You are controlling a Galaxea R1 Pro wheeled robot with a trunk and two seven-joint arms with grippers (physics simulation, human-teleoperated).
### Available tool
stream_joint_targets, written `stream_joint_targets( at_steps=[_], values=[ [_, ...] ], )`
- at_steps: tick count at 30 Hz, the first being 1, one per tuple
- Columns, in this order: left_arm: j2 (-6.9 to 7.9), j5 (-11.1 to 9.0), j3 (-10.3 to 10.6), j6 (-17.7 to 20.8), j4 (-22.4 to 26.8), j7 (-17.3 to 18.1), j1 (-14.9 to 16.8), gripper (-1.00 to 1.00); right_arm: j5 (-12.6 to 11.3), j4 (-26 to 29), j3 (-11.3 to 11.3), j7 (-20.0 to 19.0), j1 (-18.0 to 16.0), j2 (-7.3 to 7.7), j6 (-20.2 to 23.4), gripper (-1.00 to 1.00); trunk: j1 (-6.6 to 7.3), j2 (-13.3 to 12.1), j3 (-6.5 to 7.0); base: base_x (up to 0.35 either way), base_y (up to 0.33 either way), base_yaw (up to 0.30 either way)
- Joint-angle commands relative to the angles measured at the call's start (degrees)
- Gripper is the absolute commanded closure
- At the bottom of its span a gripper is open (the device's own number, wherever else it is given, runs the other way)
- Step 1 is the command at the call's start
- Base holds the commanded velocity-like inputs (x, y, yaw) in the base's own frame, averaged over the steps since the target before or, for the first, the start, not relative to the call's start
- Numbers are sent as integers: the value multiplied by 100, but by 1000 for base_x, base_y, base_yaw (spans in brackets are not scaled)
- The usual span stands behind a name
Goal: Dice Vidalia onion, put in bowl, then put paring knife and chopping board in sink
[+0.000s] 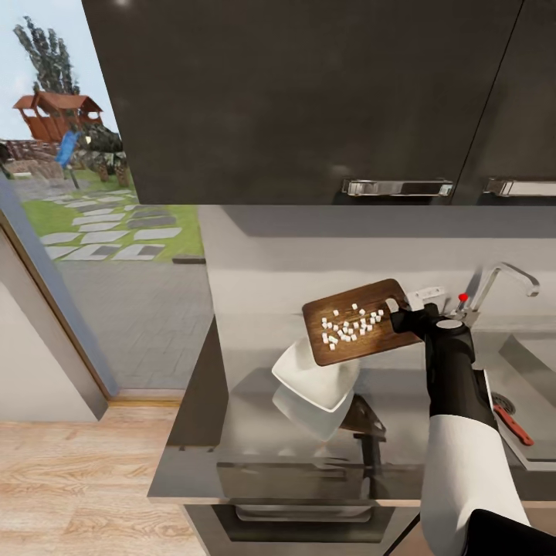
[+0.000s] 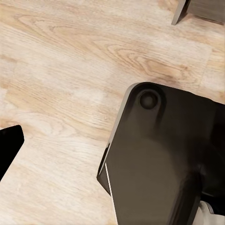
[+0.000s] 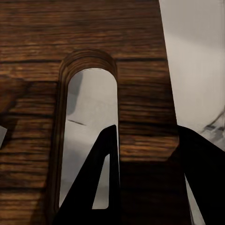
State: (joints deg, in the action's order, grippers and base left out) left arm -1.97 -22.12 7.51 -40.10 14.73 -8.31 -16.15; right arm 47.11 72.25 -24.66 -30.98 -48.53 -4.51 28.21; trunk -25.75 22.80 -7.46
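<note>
The bench (image 1: 232, 432) runs toward three o'clock, its near edge open to the wooden floor (image 2: 61, 70). The sink (image 1: 533, 363) lies at three o'clock, the paring knife (image 1: 513, 425) inside it. The right tool (image 1: 403, 315) is clamped on the chopping board (image 1: 359, 320) at its slot end; the board, long axis nine-to-three, tilts over the bowl (image 1: 313, 378), carrying diced onion (image 1: 349, 324). I cannot tell the left tool's state.

Right arm (image 1: 455, 401): glossy black forearm, white upper shell
Right gripper (image 3: 147, 154): 2 flat black fingers
Base (image 2: 164, 159): dark, rounded
</note>
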Motion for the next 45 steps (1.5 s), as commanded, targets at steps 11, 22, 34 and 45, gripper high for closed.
stream_joint_targets(
  at_steps=[11,22,34,45],
  values=[
    [3,-11,49,-7,13,-57,-2,-100,70,16,502,292,-8,-15,-17,100,-4,12,-11,0,0,0],
    [3,-11,49,-7,13,-56,-2,-100,78,17,523,419,-8,-15,-17,100,-4,12,-11,0,0,0],
    [3,-11,49,-7,11,-57,-2,-100,72,17,525,515,-8,-15,-17,100,-4,12,-11,0,0,0],
    [3,-11,49,-7,9,-57,-2,-100,79,42,532,555,-8,-15,-17,100,-4,12,-11,0,0,0]
  ],
)
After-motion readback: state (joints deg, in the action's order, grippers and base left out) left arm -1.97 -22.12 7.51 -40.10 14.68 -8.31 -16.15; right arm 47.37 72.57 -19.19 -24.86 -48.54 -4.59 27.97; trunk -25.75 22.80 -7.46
